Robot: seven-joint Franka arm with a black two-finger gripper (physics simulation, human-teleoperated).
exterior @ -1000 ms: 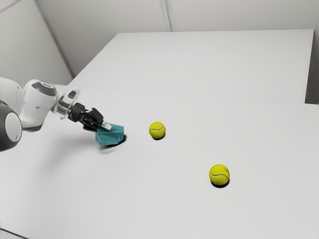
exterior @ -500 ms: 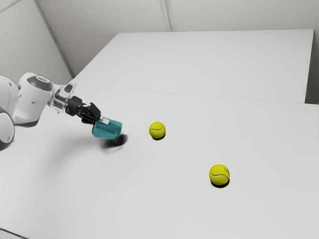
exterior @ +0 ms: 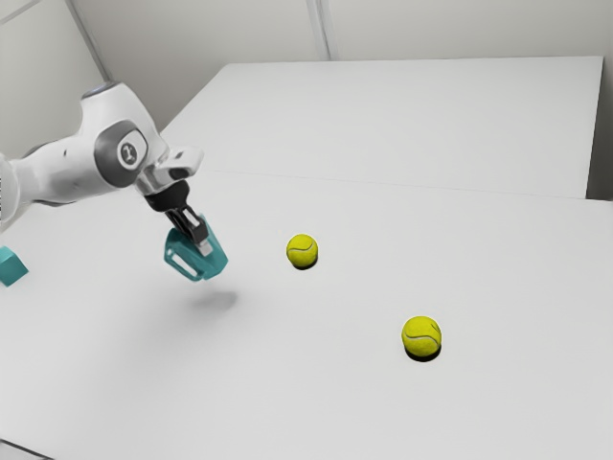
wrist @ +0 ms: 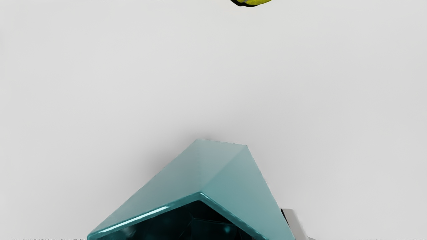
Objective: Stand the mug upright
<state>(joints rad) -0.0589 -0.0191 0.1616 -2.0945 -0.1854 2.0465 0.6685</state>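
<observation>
The teal mug hangs tilted above the table in the exterior view, its shadow on the surface below and its handle toward the exterior view's left. At its upper part is my black gripper, angled downward and holding it. In the wrist view the faceted mug shows its outer walls, its rim and part of its dark inside. One pale fingertip lies against the mug's side there; the other is hidden.
On the white table, one tennis ball lies just beyond the mug and another farther toward the exterior view's right. A teal block-like object is at the exterior view's left edge.
My hand has lifted the mug off the table and swung from a shallow slant to a steeper downward angle, turning the mug with it. The teal object at the left edge has come into fuller view.
</observation>
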